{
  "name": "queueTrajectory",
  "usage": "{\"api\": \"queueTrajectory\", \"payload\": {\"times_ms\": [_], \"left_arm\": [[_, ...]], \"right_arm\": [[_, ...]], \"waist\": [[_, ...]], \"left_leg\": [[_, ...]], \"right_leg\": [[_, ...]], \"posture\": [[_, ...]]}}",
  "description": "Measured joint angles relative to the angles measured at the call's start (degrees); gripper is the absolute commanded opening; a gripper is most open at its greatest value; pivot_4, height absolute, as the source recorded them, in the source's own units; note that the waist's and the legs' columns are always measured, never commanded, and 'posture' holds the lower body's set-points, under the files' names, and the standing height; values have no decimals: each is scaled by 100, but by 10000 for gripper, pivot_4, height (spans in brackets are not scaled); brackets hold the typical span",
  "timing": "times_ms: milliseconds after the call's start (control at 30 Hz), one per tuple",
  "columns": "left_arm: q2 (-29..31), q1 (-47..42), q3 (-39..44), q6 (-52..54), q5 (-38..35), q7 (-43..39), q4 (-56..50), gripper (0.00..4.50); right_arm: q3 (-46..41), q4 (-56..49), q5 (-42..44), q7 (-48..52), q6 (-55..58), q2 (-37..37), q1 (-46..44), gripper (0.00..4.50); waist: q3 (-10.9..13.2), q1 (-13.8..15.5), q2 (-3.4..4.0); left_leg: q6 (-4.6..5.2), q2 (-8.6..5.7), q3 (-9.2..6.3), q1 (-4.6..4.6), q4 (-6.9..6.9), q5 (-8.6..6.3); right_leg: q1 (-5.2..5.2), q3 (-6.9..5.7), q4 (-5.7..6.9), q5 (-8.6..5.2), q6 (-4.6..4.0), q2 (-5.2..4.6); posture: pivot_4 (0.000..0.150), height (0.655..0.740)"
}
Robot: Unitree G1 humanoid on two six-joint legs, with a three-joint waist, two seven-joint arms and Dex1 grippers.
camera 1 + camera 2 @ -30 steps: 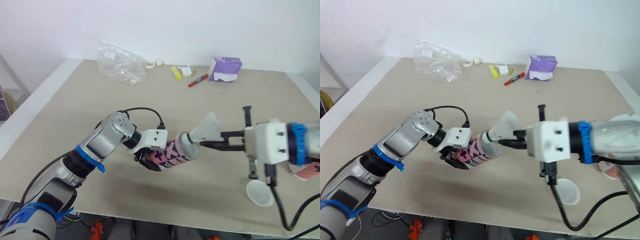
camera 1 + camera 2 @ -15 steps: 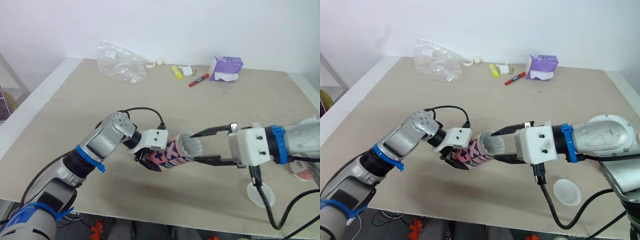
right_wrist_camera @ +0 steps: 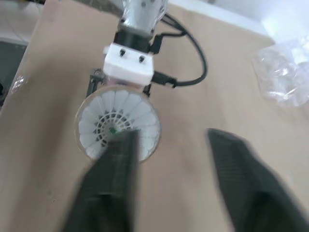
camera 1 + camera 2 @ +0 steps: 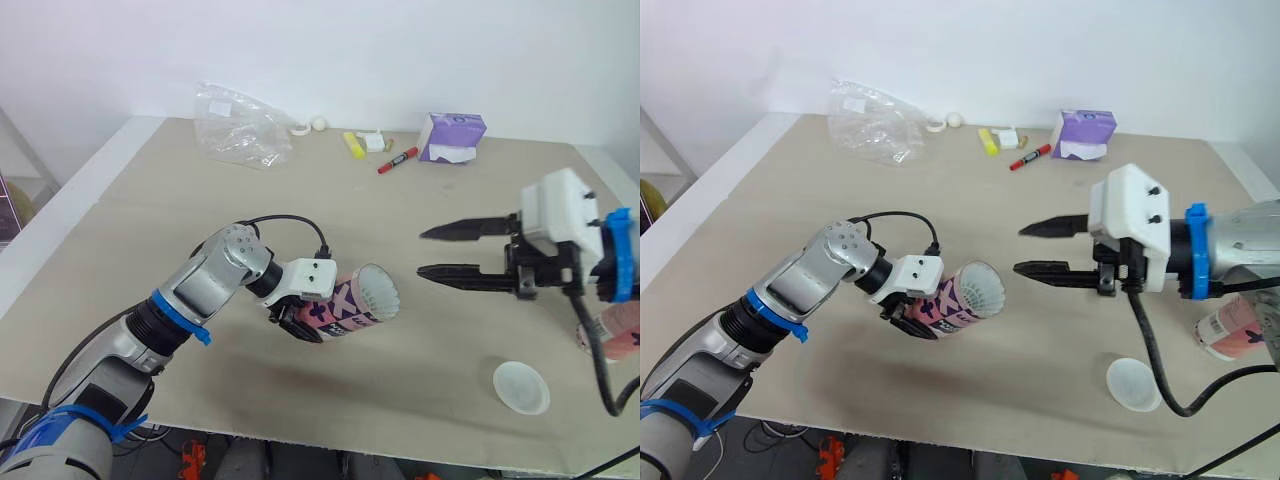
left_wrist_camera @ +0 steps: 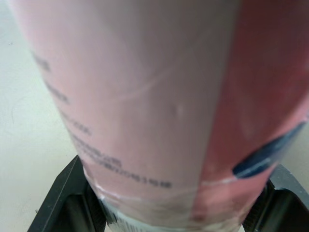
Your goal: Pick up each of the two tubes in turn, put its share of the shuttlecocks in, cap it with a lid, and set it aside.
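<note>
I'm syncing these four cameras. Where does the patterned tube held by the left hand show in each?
Left eye view: tube just below centre, lying sideways.
Right eye view: just below centre again.
Left wrist view: its pink wall, close up.
Right wrist view: its open mouth end-on, shuttlecock inside.
Shared landmark: the left hand clamped on it.

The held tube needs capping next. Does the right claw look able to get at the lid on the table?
Probably yes. The right claw is open and empty, and the lid lies flat on bare table near it, with nothing between them.
</note>
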Motion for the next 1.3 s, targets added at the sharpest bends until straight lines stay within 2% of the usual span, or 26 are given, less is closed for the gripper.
{"api": "queueTrajectory", "payload": {"times_ms": [33, 67, 167, 367, 467, 700, 1300], "left_arm": [[-4, 1, 0, -2, 2, 4, 1, 28383], [-12, 1, 1, -2, 3, 7, 2, 28383], [-23, 2, -3, -28, 2, 8, -4, 28383], [-36, 27, 11, -33, 4, 28, -17, 28383], [-41, 54, 28, -3, 5, 40, -34, 28383], [21, 129, 59, 112, 83, 127, 24, 28383], [85, 214, 139, 160, 151, 192, 90, 28383]], "right_arm": [[243, -101, -64, -39, -3, 102, -118, 2640], [464, -182, -157, -78, -16, 169, -211, 568], [1066, -280, -516, -110, -74, 356, -384, 568], [2777, 283, -2075, 192, -710, 872, -885, 568], [3251, 682, -2688, 401, -1052, 1180, -1270, 568], [3681, 1302, -3452, 758, -1202, 1654, -1712, 568], [3772, 2107, -4047, 1567, -1245, 2597, -2220, 568]], "waist": [[0, 1, 0], [0, 5, -2], [1, 11, -2], [0, 12, -4], [-3, 6, -4], [-29, -28, -49], [-49, -41, -52]], "left_leg": [[0, 0, -1, 0, 0, 0], [1, 0, -2, -1, 0, 0], [0, -1, 1, -7, 1, 1], [0, -5, 6, -9, 1, 1], [0, -4, 7, -3, 2, 2], [0, 27, 3, 106, -9, 1], [-6, 81, 19, 149, -20, -2]], "right_leg": [[0, -1, 0, 1, 1, 0], [0, -2, 0, 1, 1, 0], [-2, -3, -1, 0, 2, -5], [-6, -5, -1, 0, 2, -11], [-2, -5, -1, 1, 3, -9], [46, -17, -1, 11, -17, 8], [11, -93, -2, 26, -62, -18]], "posture": [[1500, 7400], [1500, 7400], [1500, 7400], [1500, 7400], [1500, 7400], [1500, 7400], [1500, 7400]]}}
